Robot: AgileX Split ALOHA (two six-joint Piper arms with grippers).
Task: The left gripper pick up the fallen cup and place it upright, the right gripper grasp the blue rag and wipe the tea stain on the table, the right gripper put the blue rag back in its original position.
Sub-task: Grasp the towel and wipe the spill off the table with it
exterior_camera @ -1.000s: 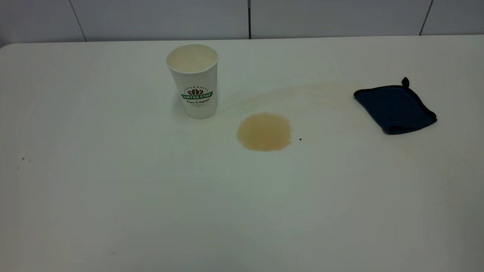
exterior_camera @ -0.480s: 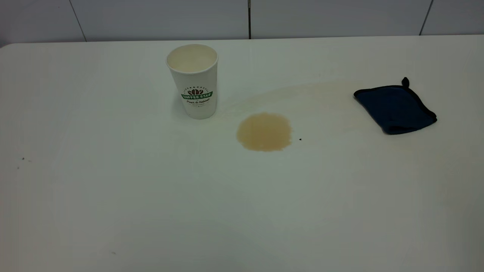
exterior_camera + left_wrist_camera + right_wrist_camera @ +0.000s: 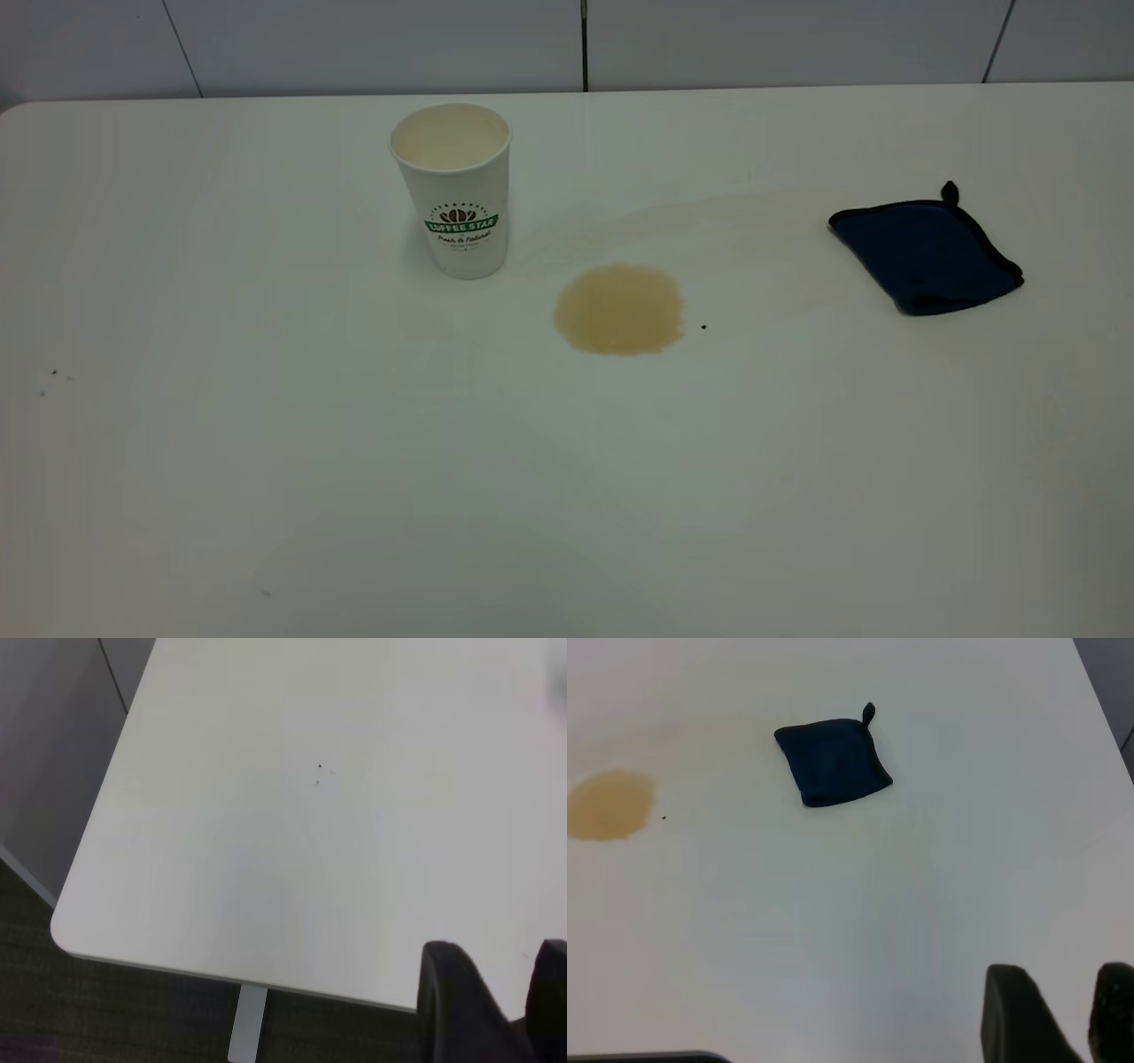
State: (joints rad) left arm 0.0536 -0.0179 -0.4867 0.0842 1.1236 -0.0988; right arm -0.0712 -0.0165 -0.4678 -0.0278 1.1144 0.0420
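The cup (image 3: 453,189) stands upright on the table (image 3: 354,461), the stain (image 3: 619,309) just beside it. The rag (image 3: 832,761) lies well ahead of my right gripper (image 3: 1059,1010), whose fingers are parted and empty; my left gripper (image 3: 496,997) likewise.

Table (image 3: 292,859) fills most of the frame, its rounded corner at lower left. 2 dark specks (image 3: 319,775) sit near upper centre. A table leg (image 3: 246,1028) shows below the edge. The left gripper (image 3: 505,992) is at lower right: 2 fingers (image 3: 452,1001), gap between them.
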